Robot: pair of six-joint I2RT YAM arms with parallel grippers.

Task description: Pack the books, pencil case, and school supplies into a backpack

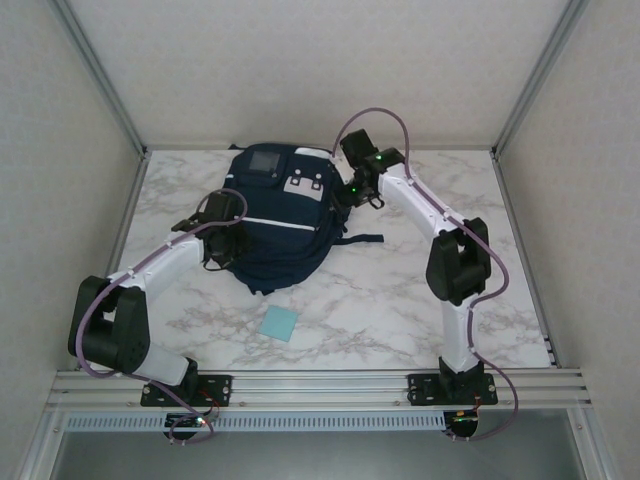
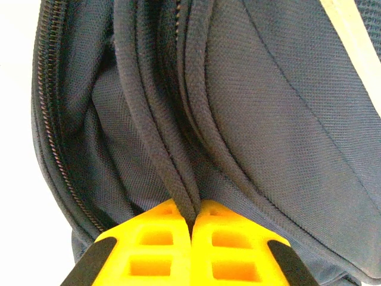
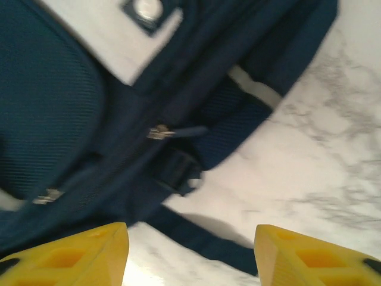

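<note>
Left claw (image 2: 191, 220) pinching backpack (image 1: 280, 225) piping, its arm reaching forward; right claw (image 3: 190, 238) spread beside backpack, elbow raised.

Our left gripper (image 2: 191, 219) is pinched shut on the backpack (image 2: 268, 119); our right gripper (image 3: 190, 233) hangs with jaws apart, its arm reaching toward the tabletop's (image 1: 400, 300) far edge.

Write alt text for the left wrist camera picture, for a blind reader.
The left gripper pinches a corded seam of the navy backpack between its yellow fingers, close up. A zipper runs down the left side; a pale stripe crosses the top right corner.
</note>
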